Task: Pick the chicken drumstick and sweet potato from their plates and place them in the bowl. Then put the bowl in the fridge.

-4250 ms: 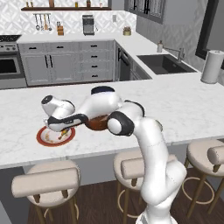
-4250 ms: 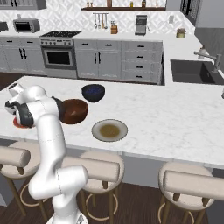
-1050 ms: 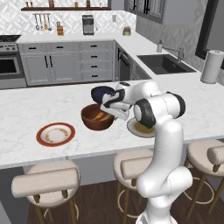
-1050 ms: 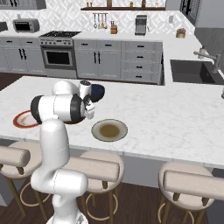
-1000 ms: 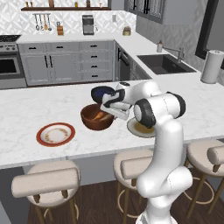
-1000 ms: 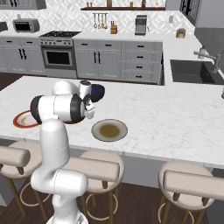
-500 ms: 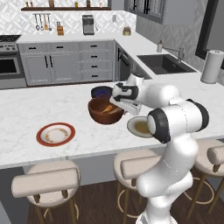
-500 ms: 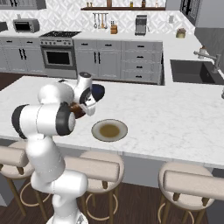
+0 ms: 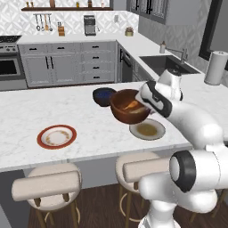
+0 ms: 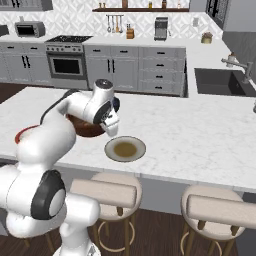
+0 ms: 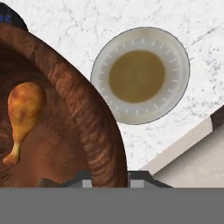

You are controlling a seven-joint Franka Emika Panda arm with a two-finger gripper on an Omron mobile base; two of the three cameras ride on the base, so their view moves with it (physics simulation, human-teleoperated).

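bowl held off the counter with the drumstick inside

while the bowl (image 9: 129, 107) hangs above the marble counter (image 9: 53, 111) in the left base view, the gripper (image 11: 109, 177) pinches its rim, one finger on each side of the wall, jaws nearly together on the wood. in the hand view the chicken drumstick (image 11: 22, 114) lies on the bowl's inner slope, its long axis running roughly up and down the picture, thick golden end toward the top, thin pale bone end toward the bottom left. i cannot make out the sweet potato in the hand view. the grey-green plate (image 11: 140, 75) sits on the counter just past the bowl's rim, its centre bare. in the left base view the red-rimmed plate (image 9: 56, 136) lies well apart to the left, also bare, and a dark blue bowl (image 9: 103, 95) stands just behind the lifted bowl. in the right base view the bowl shows only partly behind the arm.
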